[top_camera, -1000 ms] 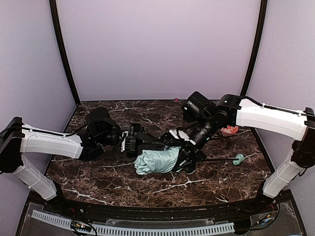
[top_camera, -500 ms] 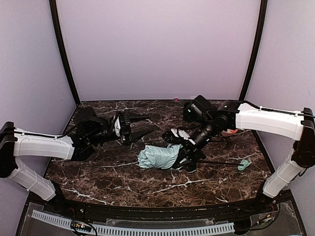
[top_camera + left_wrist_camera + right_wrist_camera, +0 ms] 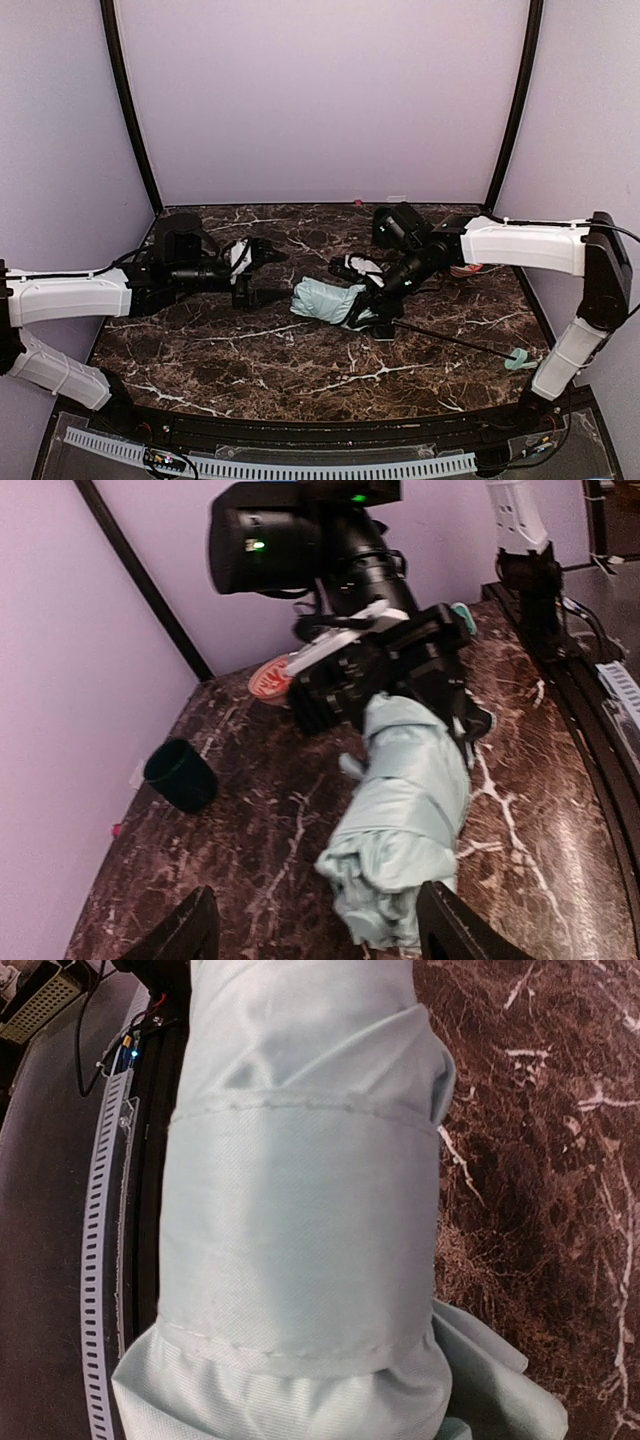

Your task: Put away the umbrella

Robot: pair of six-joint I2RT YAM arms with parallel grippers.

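Left claw [image 3: 278, 274]: released, its 2 jaws spread, nothing between them. Right claw [image 3: 372, 300]: clenched on the umbrella [image 3: 322, 299] at the bunched canopy. The umbrella is held up above the tabletop [image 3: 250, 350], directly ahead of the left claw and just apart from it. Its long axis is directed away from that claw, the shaft [image 3: 450, 338] trailing beyond the right claw to the handle [image 3: 519, 358]. The left arm is judged nearer the loose canopy end.

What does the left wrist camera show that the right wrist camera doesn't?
Only the left wrist view: the right gripper clamped on the umbrella, the open left gripper facing its loose end, and a dark cup near the wall. Only the right wrist view: a close look at the band wrapped round the folded fabric, plus the slotted rail past the table edge. Both: the mint umbrella held above the marble table.
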